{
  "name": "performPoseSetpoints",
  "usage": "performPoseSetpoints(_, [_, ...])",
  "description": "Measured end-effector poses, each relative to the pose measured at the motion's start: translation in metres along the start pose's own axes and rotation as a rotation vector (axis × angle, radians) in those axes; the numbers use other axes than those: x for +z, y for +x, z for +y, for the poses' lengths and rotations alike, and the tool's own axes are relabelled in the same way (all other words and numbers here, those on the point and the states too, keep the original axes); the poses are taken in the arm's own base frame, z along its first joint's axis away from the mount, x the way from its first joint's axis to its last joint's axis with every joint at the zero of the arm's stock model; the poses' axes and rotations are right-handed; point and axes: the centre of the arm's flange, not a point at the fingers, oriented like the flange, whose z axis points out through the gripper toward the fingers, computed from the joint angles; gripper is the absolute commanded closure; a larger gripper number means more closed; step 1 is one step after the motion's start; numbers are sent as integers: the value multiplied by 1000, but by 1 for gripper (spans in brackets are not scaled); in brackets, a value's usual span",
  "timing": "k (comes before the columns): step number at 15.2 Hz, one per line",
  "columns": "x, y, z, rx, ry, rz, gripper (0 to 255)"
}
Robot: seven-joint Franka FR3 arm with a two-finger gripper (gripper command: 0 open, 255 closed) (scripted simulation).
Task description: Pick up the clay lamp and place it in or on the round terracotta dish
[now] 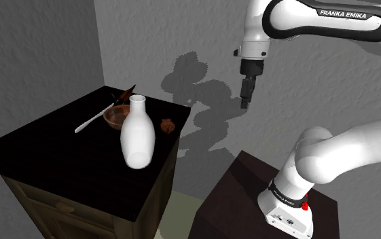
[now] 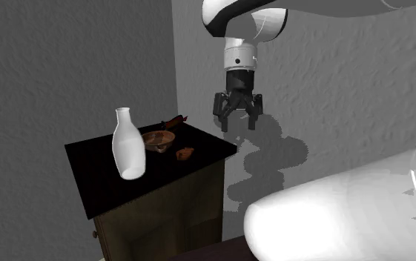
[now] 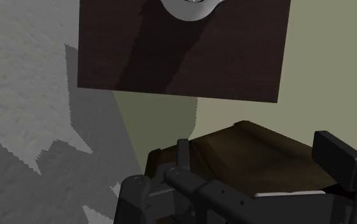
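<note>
Entry: we note the small reddish-brown clay lamp sitting on the black top of the wooden cabinet, at the edge nearest the arm. It is near the round terracotta dish, not in it. A tall white bottle-shaped vase stands upright beside both. The all-black gripper hangs in the air past the cabinet's edge, higher than its top. We see its fingers apart, clasping nothing.
</note>
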Motion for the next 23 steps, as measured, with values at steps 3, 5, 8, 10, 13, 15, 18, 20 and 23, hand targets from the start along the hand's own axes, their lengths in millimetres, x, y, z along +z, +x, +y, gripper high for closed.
performPoseSetpoints(3, [6,14,-4,3,-3,9,0])
performPoseSetpoints(5, [15,33,-10,7,-9,24,0])
performPoseSetpoints(8, [31,62,-16,15,-17,49,0])
performPoseSetpoints(10, [40,83,-23,20,-24,67,0])
performPoseSetpoints(13, [56,115,-30,28,-32,93,0])
performPoseSetpoints(15, [63,137,-33,33,-38,111,0])
performPoseSetpoints(18, [77,173,-43,40,-47,137,0])
performPoseSetpoints(20, [86,193,-48,45,-53,154,0])
performPoseSetpoints(23, [96,228,-59,53,-61,181,0])
